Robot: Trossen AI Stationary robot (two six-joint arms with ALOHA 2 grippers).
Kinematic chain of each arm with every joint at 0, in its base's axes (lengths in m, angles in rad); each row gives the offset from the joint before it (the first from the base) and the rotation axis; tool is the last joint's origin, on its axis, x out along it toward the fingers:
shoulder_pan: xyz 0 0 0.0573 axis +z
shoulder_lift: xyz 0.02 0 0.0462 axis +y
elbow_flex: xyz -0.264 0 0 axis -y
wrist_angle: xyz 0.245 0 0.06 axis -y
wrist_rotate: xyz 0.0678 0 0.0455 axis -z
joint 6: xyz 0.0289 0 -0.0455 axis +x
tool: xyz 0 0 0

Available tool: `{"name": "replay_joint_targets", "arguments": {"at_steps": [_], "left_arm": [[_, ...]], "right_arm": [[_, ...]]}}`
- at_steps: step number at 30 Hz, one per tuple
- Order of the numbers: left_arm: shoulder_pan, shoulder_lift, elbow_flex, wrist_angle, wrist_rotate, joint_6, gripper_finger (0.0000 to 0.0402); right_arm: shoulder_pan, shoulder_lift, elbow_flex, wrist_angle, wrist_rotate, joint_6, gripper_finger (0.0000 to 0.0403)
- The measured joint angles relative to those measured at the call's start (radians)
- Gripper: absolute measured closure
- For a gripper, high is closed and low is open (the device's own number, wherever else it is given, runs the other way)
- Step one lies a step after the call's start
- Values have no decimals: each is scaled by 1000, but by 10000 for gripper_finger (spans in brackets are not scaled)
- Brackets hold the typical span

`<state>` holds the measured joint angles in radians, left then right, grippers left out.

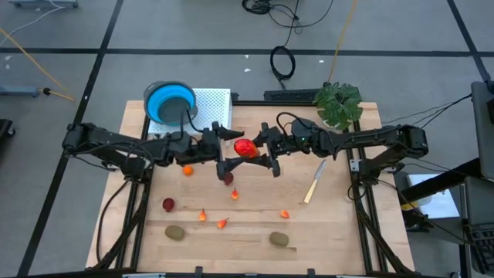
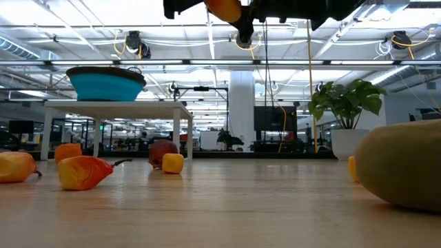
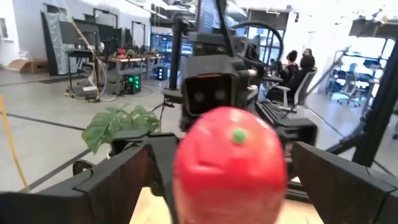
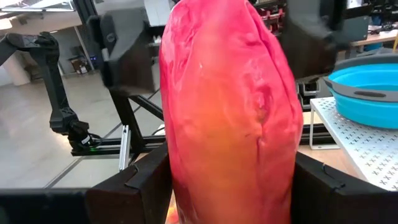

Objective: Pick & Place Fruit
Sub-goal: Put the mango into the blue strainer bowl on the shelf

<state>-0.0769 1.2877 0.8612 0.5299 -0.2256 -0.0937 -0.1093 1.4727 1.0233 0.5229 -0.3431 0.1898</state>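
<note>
While both arms meet over the middle of the table (image 1: 324, 232), some of what I want to see is blocked: in the high view the red fruit shows plainly where the grippers face each other, but in the low view both grippers are cut off at the upper edge, with only an orange underside of the fruit showing. From the right wrist view I see the right gripper (image 4: 231, 180) clamped on the large red-orange fruit (image 1: 245, 147), its two fingers (image 4: 134, 183) pressed against either side of the lower end, held above the table. From the left wrist view I see the left gripper (image 3: 221, 180) spread wide around the same fruit's other end, fingers apart with a visible gap on each side, not touching it. Behind the left arm a blue bowl (image 1: 170, 100) sits on a white perforated stand (image 1: 212, 104) at the far-left corner, and a leafy plant (image 1: 338, 104) stands at the far edge on the right. A knife with a pale yellow handle (image 1: 314, 181) lies near the right arm. Closer to the near edge, two kiwis (image 1: 175, 232) lie well apart, with a dark red ball (image 1: 167, 204), a small orange ball (image 1: 187, 171) and tiny orange bits (image 1: 202, 215) scattered between; bare wood shows toward the near-right corner.
</note>
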Motion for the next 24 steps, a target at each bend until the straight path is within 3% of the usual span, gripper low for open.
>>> {"name": "replay_joint_targets", "arguments": {"at_steps": [7, 24], "left_arm": [[12, 0, 0, -2, 62, -10, 6], [12, 41, 0, 3, 29, -49, 15]], "right_arm": [[0, 0, 0, 4, 0, 0, 179], [0, 0, 0, 5, 1, 9, 179]]}}
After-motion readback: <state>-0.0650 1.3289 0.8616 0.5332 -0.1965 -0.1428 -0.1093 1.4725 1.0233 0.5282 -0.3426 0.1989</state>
